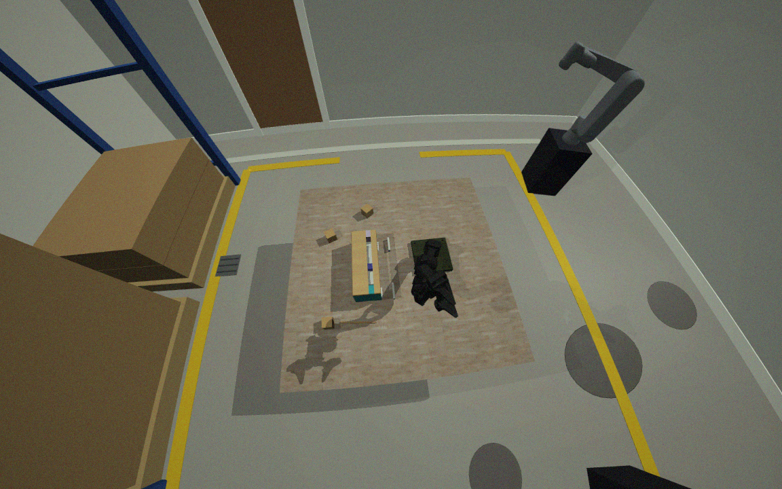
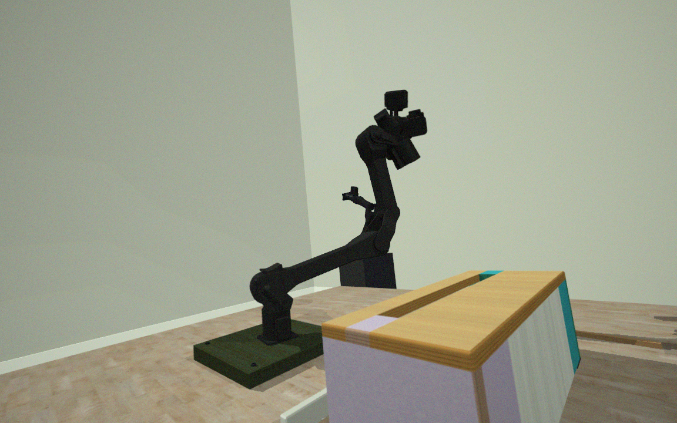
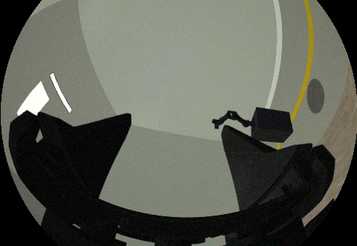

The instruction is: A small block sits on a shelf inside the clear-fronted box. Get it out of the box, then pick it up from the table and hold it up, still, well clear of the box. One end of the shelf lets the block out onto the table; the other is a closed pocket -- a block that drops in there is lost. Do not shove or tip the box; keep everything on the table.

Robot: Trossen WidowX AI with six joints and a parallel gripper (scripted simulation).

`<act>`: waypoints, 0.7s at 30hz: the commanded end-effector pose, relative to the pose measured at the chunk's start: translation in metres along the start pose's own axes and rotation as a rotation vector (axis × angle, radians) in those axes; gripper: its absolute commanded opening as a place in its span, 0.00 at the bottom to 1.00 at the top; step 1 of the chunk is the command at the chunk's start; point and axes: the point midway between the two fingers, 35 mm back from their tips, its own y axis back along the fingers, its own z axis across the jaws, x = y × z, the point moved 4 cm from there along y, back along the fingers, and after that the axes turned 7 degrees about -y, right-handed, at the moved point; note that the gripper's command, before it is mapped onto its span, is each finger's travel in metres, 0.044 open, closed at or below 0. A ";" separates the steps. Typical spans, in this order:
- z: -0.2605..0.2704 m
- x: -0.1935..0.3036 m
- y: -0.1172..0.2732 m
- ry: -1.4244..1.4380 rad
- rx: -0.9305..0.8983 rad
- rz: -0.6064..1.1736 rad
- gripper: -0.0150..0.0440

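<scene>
Block hidden inside box [image 1: 364,266]; gripper [image 3: 175,152] open, empty, raised clear; three cartons [image 1: 330,233] lie near the box.

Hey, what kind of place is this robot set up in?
Probably a warehouse or workshop bay: large cardboard cartons beside blue racking, yellow floor tape marking a work cell, and a second arm on a pedestal.

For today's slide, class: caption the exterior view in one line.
Arm raised above its base, fingers open and empty, behind the wood-topped box.

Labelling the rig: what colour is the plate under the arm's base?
Dark green base plate; clearest in the exterior view.
</scene>
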 end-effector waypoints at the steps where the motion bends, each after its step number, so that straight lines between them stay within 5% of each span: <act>1: 0.001 0.002 0.000 -0.001 -0.005 0.005 0.93; 11: 0.067 0.133 0.006 -0.089 -0.280 0.315 0.93; 21: 0.133 0.249 0.077 -0.269 -0.552 0.721 0.93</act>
